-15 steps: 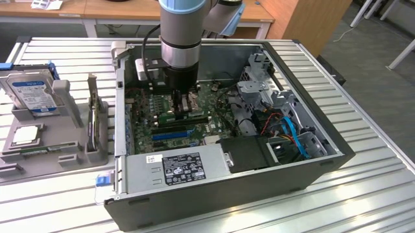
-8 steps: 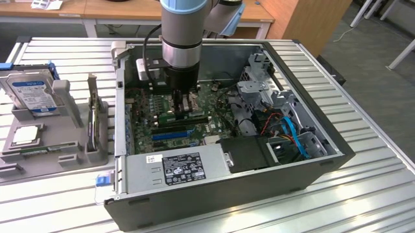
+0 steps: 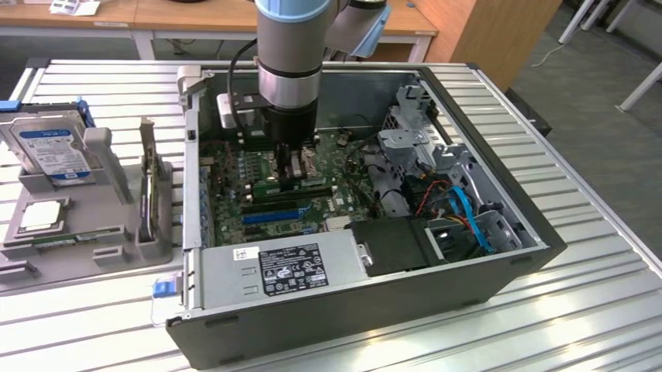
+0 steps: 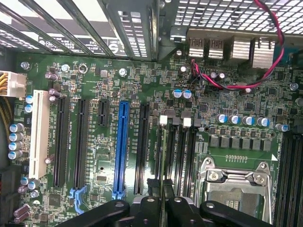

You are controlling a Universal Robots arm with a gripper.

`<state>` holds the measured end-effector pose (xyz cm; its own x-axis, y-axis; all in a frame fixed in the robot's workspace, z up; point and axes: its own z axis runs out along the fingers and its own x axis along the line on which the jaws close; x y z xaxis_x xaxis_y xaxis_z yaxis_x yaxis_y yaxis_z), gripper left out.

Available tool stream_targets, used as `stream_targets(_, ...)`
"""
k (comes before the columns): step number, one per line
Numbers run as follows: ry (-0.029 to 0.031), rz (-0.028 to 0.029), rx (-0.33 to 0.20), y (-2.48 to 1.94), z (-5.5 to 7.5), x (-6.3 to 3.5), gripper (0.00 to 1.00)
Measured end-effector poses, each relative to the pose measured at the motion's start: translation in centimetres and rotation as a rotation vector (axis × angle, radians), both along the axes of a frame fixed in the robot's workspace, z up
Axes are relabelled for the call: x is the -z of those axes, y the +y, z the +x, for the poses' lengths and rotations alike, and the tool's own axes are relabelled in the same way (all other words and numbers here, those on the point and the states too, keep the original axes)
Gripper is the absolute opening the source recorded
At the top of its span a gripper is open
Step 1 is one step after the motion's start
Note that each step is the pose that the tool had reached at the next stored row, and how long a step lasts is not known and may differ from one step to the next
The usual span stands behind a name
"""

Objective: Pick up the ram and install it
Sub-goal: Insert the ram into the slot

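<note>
Bright even light, glare on table

a robotics lab set in an office-like room. an open computer case sits on a ribbed metal bench beside a grey parts fixture, with wooden desks and grey carpet behind.

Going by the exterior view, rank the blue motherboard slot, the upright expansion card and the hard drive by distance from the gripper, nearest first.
1. Blue slot: right beside the gripper, which holds the ram.
2. Expansion card: standing off toward the exterior view's left.
3. Hard drive: farthest, near the exterior view's left edge.
</note>
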<state>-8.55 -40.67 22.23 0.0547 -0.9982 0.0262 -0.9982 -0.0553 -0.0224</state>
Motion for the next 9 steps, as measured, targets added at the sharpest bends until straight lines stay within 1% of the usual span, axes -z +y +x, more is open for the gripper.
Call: stream_targets(9,0.0006,0.0,0.006,-0.02,-0.02,0.0,0.13)
